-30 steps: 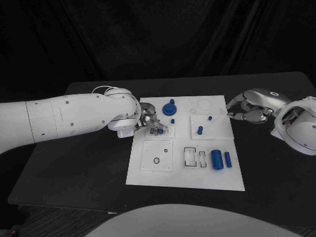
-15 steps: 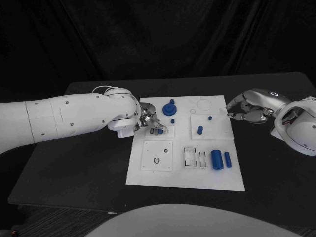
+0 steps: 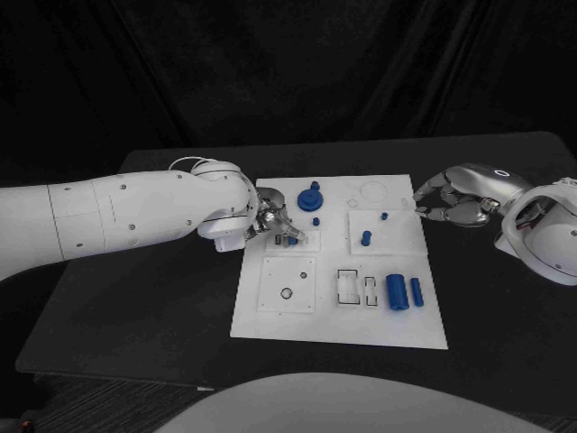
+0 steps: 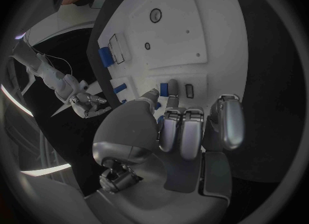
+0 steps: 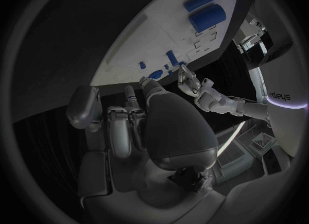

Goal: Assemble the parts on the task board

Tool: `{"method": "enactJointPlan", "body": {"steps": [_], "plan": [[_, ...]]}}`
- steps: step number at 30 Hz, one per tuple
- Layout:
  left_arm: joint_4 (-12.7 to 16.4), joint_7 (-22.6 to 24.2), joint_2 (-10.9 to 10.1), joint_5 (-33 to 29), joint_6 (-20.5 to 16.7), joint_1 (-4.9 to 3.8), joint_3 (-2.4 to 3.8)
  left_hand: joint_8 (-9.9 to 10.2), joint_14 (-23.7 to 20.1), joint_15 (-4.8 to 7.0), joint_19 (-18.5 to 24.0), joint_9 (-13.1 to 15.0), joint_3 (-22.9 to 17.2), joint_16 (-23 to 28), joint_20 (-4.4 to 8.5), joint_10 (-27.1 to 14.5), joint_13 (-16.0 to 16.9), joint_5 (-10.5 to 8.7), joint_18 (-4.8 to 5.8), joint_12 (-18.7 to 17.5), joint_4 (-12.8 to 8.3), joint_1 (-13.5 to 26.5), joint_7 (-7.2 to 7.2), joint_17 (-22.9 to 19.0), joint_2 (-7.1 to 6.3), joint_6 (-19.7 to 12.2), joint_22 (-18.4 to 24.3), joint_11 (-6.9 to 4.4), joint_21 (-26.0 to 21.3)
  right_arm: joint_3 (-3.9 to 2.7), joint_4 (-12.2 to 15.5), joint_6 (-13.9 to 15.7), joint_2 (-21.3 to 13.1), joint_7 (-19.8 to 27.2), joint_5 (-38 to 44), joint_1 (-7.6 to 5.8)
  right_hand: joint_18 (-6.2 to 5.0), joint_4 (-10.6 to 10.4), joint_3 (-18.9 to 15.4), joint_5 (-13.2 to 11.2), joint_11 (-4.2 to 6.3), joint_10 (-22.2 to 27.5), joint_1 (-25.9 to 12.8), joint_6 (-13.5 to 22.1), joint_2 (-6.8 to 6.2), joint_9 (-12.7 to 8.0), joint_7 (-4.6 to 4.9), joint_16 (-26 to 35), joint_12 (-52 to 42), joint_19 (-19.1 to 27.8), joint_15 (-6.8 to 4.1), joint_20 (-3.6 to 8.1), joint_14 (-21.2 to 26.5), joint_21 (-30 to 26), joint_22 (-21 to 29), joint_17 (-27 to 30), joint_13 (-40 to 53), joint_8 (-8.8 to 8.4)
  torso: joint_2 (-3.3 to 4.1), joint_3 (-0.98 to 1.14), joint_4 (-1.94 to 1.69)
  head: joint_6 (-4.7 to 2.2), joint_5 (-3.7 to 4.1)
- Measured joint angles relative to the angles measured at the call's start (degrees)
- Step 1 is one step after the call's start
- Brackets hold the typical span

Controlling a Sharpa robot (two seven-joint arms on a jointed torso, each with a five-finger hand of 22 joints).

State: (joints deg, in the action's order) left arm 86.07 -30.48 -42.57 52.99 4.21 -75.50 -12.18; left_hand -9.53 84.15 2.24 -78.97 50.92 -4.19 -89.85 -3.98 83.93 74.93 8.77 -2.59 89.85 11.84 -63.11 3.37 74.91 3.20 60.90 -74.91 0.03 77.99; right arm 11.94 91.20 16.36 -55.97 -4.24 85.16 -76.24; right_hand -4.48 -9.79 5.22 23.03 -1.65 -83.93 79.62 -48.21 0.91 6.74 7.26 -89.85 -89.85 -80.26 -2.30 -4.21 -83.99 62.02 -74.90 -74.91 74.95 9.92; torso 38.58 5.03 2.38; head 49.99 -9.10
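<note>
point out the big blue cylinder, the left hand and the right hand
big blue cylinder [image 3: 395, 290], head view, middle of its side
left hand [image 3: 271, 225], head view, fingers over the task board
right hand [image 3: 447, 202], head view, curled fingers beside the board's edge

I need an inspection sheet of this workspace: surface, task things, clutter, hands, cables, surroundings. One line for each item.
Surface: black table, task board lying in its middle.
Job's things: blue parts on the board, among them a large cylinder and a slimmer one side by side, and a small peg.
Clutter: nothing seen.
Hands: left hand over the board's left edge, pinching a small blue part; right hand curled, beside the board's right edge, holding nothing.
Cables: thin white cable at the left wrist.
Surroundings: dark curtain behind.
</note>
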Motion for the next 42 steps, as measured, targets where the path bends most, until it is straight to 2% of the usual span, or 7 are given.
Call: {"method": "enactJointPlan", "body": {"steps": [6,14,21,24,27,29,42], "plan": [[0.53,0.19,-0.39,0.0,-0.83,0.0,0.0,0.22,0.0,0.0,-0.22,-0.01,2.37,0.0,-0.22,0.0,0.0,-4.54,-0.01,0.0,2.24,1.84,0.0,0.0,-0.85,0.0,0.0,0.0,-0.04,0.0,0.0,-0.03,-0.03,0.0,0.0,0.01,0.0,0.0,0.0,0.0,0.0,0.0,0.0,0.0,0.0,0.0,0.0,0.0,0.0,0.0,0.0,0.0,0.0,0.0,-0.05,0.0,0.0,0.0,0.0,0.0,-0.01,0.0,-0.01],[1.45,1.15,-0.99,0.0,-3.48,0.0,0.0,0.22,0.0,0.0,-0.21,0.04,3.66,0.0,-0.22,0.0,0.0,-5.61,-0.01,0.0,3.54,2.77,0.22,0.0,-1.3,-0.22,0.0,0.0,-0.23,0.0,-0.01,-0.08,-0.06,0.0,0.0,0.02,0.0,-0.01,0.32,0.24,0.0,0.0,0.0,0.0,0.0,-0.04,0.0,0.0,0.0,0.0,0.0,0.0,0.0,0.0,-0.04,0.0,-0.01,0.0,0.01,0.0,-0.01,0.0,-0.16],[1.63,1.36,-1.17,0.0,-4.18,0.0,0.0,0.22,0.0,0.0,-0.21,0.22,4.0,0.0,-0.22,0.0,0.0,-5.52,-0.01,0.0,3.55,2.63,0.22,0.0,-1.17,-0.22,0.0,0.0,-0.23,0.0,-0.01,-0.14,-0.05,0.0,0.0,0.03,0.0,-0.01,0.32,0.23,0.0,0.0,0.0,0.0,0.0,-0.04,0.0,0.0,0.0,0.0,0.0,0.0,0.0,0.0,-0.04,0.0,-0.01,0.0,0.01,0.0,-0.03,0.0,-0.07],[1.64,1.31,-1.23,0.0,-4.16,0.0,0.0,0.22,0.0,0.0,-0.21,0.38,3.61,0.0,-0.22,0.0,0.0,-4.56,-0.01,0.0,2.83,1.42,0.22,0.0,-0.66,-0.22,0.0,0.0,-0.23,0.0,-0.02,-0.16,-0.05,0.0,0.0,0.03,0.0,-0.01,0.32,0.23,0.01,0.0,0.0,0.0,0.0,-0.04,0.0,0.0,0.0,0.21,0.0,-0.21,0.0,-0.25,-0.04,0.0,-0.02,0.0,0.01,0.0,-0.03,0.0,-0.06],[1.65,1.23,-1.25,0.0,-4.07,0.0,0.0,0.22,0.0,0.0,-0.21,0.49,3.2,0.0,-0.22,0.0,0.0,-2.58,-0.01,0.0,1.82,-0.16,0.22,0.0,-0.38,-0.22,0.0,0.0,-0.48,0.0,-0.02,-0.19,-0.05,0.0,0.0,0.03,0.0,-0.01,0.32,0.23,0.0,0.0,0.0,0.0,0.0,-0.04,0.0,0.0,0.0,0.21,0.0,-0.2,0.0,-0.25,-0.03,0.0,-0.02,0.0,0.0,0.03,-0.03,0.0,-0.11],[1.66,1.19,-1.25,0.0,-4.0,0.0,0.0,0.22,0.0,0.0,-0.21,0.49,3.12,0.0,-0.22,0.0,0.0,-2.23,0.0,0.0,1.74,-0.16,0.22,0.0,-0.38,-0.22,0.0,0.0,-0.48,0.0,-0.02,-0.21,-0.05,0.0,0.0,0.03,0.0,-0.01,0.32,0.23,0.01,0.0,0.0,0.0,0.0,-0.03,0.0,0.0,0.0,0.21,0.0,-0.2,0.0,-0.25,-0.03,0.0,-0.02,0.0,-0.01,0.03,-0.03,0.0,-0.16],[1.58,0.8,-1.17,0.0,-2.91,0.0,0.0,0.22,0.0,0.0,-0.21,0.57,2.92,0.0,-0.22,0.0,0.0,-1.61,0.0,0.0,1.05,-1.32,0.22,0.0,-0.29,-0.21,0.0,0.0,-0.68,0.0,-0.02,-0.27,-0.06,0.0,0.0,0.04,0.0,-0.01,0.32,0.23,0.01,-0.01,0.0,0.0,0.0,-0.1,0.0,0.0,0.0,0.2,0.0,-0.2,0.0,-0.25,-0.02,0.0,-0.03,0.0,0.03,0.03,-0.03,0.0,-0.13]]}}
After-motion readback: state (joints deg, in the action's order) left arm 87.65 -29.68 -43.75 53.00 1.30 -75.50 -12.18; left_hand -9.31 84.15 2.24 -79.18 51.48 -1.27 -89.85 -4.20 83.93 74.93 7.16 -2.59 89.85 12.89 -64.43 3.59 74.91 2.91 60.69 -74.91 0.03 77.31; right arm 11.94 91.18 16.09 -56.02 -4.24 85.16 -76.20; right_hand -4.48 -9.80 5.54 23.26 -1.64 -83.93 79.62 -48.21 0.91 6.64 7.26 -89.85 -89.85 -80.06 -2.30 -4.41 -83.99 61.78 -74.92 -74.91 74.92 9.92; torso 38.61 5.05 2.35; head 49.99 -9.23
